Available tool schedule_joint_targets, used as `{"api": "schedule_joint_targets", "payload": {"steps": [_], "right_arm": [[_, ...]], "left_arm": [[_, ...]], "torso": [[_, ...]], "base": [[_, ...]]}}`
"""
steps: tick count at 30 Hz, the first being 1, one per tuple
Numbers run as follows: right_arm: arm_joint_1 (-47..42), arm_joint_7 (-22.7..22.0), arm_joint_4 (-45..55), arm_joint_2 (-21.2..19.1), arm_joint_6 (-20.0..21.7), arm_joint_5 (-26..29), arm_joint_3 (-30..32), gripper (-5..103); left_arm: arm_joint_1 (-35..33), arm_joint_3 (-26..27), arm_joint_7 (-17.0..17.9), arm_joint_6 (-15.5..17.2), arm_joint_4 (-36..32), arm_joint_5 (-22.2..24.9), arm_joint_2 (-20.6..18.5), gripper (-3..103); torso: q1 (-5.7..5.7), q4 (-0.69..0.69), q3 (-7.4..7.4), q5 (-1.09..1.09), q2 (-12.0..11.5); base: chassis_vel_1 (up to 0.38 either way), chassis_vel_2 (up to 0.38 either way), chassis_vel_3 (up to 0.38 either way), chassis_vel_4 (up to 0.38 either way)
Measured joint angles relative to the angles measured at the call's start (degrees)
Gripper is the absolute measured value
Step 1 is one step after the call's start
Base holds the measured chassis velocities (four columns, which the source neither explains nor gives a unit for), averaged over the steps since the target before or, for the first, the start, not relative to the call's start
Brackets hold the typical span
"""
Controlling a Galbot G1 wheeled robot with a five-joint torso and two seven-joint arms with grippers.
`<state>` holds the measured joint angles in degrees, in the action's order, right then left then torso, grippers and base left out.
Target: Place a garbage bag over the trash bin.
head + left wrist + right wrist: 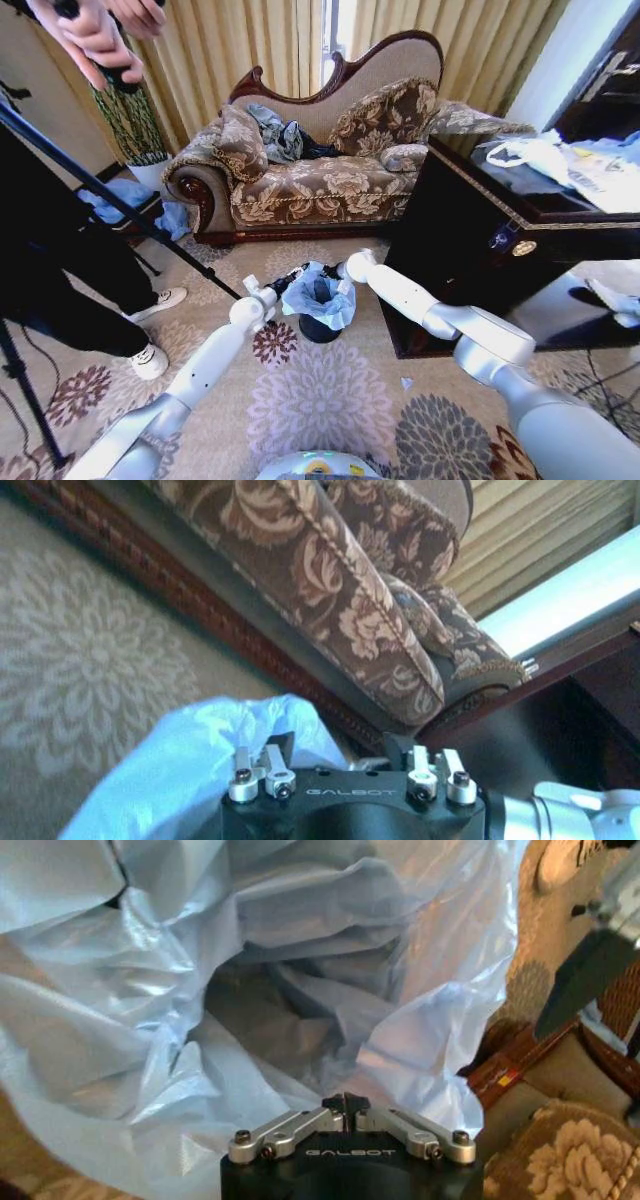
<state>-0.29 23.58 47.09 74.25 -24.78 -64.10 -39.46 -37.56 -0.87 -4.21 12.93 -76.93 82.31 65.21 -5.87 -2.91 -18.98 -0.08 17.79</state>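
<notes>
On the floral carpet (330, 400) before the patterned sofa (320, 180), the trash bin (318, 330) stands with the garbage bag (320, 295) draped over its rim. My left gripper (285, 280) spreads wide at the bag's edge; my right gripper (345, 1104) pinches closed against the bag, beside a dark cabinet (470, 250).

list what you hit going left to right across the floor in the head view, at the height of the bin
A person's white shoe → left gripper → garbage bag draped over the trash bin → right gripper at the bag's far edge → dark wooden cabinet.
</notes>
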Motion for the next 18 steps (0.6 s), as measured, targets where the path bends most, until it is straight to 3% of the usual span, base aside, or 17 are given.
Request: {"api": "schedule_joint_targets", "payload": {"steps": [1,3,8,9,10,12,14,18], "right_arm": [[-0.1,0.0,0.1,-0.3,0.0,0.3,0.1,0],[-0.2,0.0,0.1,-0.5,0.0,0.4,0.2,0],[-0.5,0.0,0.1,-0.9,0.0,0.6,0.5,0],[-0.6,0.0,0.1,-1.1,0.0,0.7,0.5,0],[-0.7,0.1,0.3,-1.3,0.1,0.9,0.5,0],[-0.9,0.3,0.8,-1.5,0.1,1.1,0.5,0],[-1.2,0.7,1.6,-2.1,0.1,1.7,0.5,0],[-1.8,1.6,3.6,-3.7,0.1,2.8,0.3,0]], "left_arm": [[-0.3,-0.1,0.7,0.8,-0.3,0.9,0.2,54],[-0.4,-0.3,0.9,1.2,-0.4,1.6,0.2,54],[0.1,-1.3,1.6,2.4,1.7,3.7,1.4,32],[0.6,-1.5,1.8,2.6,3.0,4.2,2.0,32],[1.8,-1.7,1.9,2.8,5.6,4.9,3.2,22],[3.1,-1.8,1.9,3.1,8.6,5.0,4.3,22],[5.3,-1.8,1.8,3.6,13.0,4.9,5.7,10],[8.6,-1.5,0.7,3.8,20.0,3.3,7.7,1]], "torso": [[0.0,0.0,0.0,-0.01,0.0],[0.0,0.0,0.0,-0.01,0.0],[0.0,0.01,0.0,-0.02,0.0],[0.0,0.01,0.0,-0.02,0.0],[0.0,0.01,0.0,-0.01,0.0],[0.0,0.0,0.0,-0.02,0.0],[0.0,0.0,0.0,0.0,0.0],[0.0,0.0,0.0,-0.01,0.0]], "base": [[0.0,0.0,0.0,0.0],[0.0,0.0,0.0,0.0],[0.0,0.0,0.0,0.0],[0.0,0.0,0.0,0.0],[0.0,0.0,0.0,0.0],[0.0,0.0,0.0,0.0],[0.0,0.0,0.0,0.0],[0.0,0.0,0.0,0.0]]}}
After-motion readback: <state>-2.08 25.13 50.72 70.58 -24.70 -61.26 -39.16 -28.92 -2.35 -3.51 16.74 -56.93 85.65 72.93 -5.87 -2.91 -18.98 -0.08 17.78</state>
